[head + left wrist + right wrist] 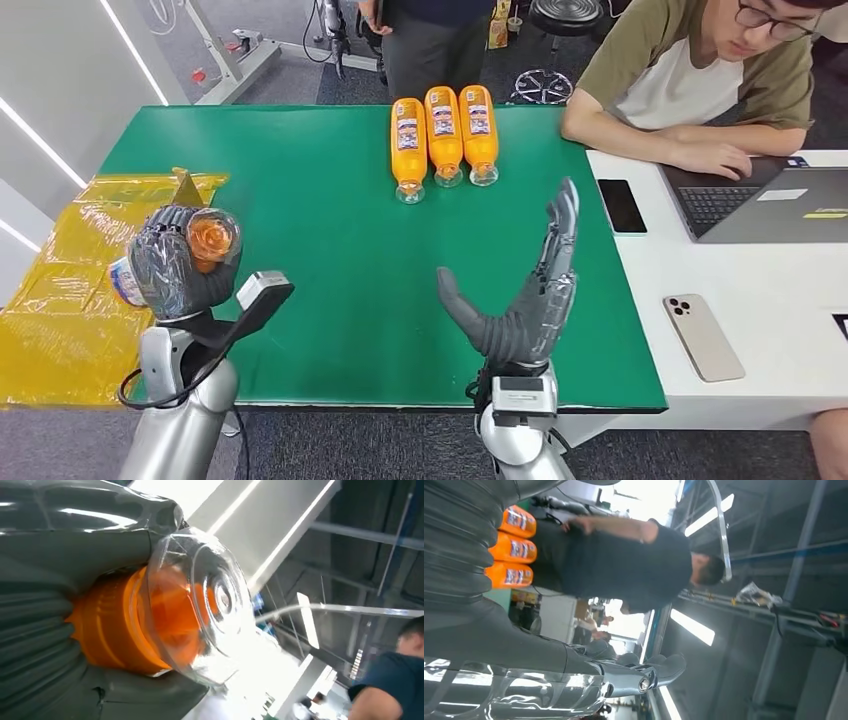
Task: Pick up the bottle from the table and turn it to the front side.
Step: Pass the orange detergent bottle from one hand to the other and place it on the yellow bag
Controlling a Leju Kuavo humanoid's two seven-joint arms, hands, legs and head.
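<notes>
Over the near left edge of the green table (300, 250), the left hand (178, 262) has its fingers wrapped around an orange bottle (211, 238), lifted clear with its clear cap toward the camera. To the right, the right hand (525, 290) stands upright with fingers straight, thumb spread, holding nothing. Three more bottles (443, 135) lie side by side at the far edge.
</notes>
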